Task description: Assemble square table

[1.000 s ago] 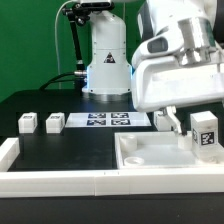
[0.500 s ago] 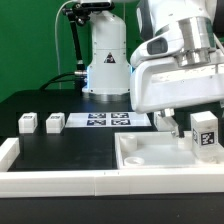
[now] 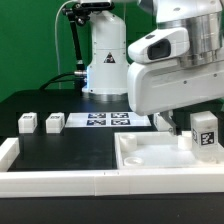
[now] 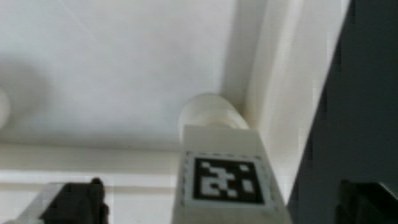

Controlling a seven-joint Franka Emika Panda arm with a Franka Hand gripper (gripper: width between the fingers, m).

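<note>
The square table's white slab [image 3: 150, 152] lies at the exterior view's lower right, rim up. One tagged white leg [image 3: 204, 135] stands upright in its near right corner. My gripper [image 3: 197, 124] hangs right over that leg, and its big white hand hides most of the fingers. In the wrist view the leg [image 4: 222, 160] stands between my two dark fingertips [image 4: 75, 203], with a gap on each side. The gripper [image 4: 221, 206] is open and holds nothing. Two more legs [image 3: 27, 123] [image 3: 54, 123] sit at the left, and another leg [image 3: 161, 121] is partly hidden behind my hand.
The marker board [image 3: 104, 121] lies flat on the black table behind the slab. White border bars run along the front [image 3: 60, 181] and the left edge [image 3: 8, 150]. The robot's base [image 3: 106, 60] stands at the back.
My hand has turned in place over the standing leg. The jaws stay open and no part has moved.
</note>
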